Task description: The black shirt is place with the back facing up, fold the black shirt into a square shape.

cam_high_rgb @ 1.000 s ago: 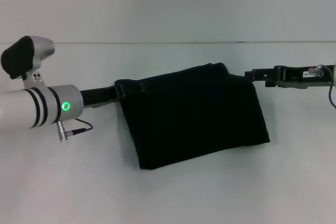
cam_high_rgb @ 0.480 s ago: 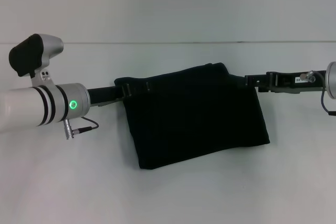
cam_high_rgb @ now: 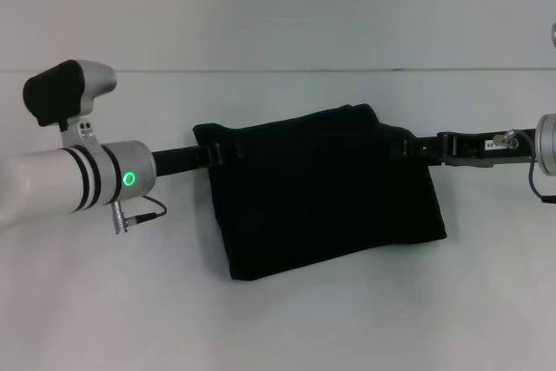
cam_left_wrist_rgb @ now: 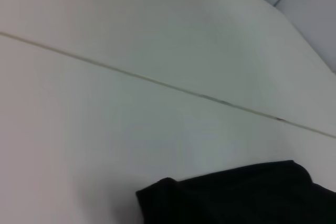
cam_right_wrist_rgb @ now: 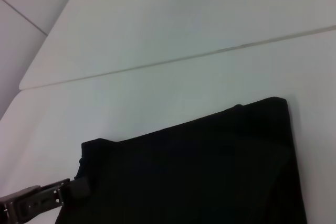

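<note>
From the head view, the black shirt lies mid-table, already a near-square bundle. The left gripper and right gripper meet its far corners; whether either claw is closed I cannot tell. Best to move both evenly, keeping edges aligned.

Both wrist views show matte, soft cloth with rounded corners on a smooth pale surface.
</note>
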You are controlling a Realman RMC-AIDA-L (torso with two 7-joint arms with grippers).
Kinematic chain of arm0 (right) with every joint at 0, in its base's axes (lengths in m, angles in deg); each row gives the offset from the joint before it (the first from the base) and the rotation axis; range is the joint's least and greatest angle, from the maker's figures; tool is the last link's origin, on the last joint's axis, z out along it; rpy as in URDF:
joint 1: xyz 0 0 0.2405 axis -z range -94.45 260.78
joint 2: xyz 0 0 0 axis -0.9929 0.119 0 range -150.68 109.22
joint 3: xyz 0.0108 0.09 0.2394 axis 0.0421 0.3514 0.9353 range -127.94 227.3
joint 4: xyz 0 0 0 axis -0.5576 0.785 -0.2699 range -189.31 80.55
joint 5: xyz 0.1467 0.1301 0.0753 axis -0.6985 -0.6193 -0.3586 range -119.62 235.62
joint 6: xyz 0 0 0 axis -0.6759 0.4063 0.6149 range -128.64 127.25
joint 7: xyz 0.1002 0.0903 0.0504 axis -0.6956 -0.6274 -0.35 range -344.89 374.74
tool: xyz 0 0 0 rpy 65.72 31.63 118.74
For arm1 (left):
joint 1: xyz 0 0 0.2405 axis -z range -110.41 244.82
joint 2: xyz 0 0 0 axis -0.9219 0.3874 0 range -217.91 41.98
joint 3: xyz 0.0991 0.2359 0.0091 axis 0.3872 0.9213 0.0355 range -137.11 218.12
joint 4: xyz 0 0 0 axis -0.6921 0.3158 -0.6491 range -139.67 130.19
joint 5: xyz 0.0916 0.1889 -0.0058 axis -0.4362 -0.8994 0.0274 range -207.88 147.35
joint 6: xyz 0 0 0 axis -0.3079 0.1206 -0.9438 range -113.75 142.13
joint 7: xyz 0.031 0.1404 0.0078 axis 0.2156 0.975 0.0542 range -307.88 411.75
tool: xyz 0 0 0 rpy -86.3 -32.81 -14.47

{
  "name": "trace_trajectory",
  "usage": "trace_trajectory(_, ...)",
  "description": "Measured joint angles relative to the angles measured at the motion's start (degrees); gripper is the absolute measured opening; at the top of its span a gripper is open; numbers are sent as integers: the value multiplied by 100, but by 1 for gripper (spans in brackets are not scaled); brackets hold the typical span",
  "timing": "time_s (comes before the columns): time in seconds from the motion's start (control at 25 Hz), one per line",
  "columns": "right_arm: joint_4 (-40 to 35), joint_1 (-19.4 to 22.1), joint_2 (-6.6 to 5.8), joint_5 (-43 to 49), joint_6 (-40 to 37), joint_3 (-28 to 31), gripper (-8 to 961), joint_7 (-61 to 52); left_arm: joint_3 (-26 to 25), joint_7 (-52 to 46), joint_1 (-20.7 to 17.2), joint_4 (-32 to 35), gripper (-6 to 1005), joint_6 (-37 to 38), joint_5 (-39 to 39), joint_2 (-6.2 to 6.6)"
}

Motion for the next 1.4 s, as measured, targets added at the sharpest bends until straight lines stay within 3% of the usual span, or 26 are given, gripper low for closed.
trace_trajectory(0.32,5,-139,79,-5,174,-2,860,10,3,101,121,0,291,57,4,-5)
trace_trajectory(0.68,221,-404,215,-11,593,-6,855,12,-21,106,163,39,63,74,6,38)
trace_trajectory(1.12,312,-543,364,-566,1086,75,851,705,-24,56,162,50,59,97,6,92)
trace_trajectory(1.4,306,-372,179,-1038,1196,87,850,1054,-51,52,118,37,64,72,13,88)
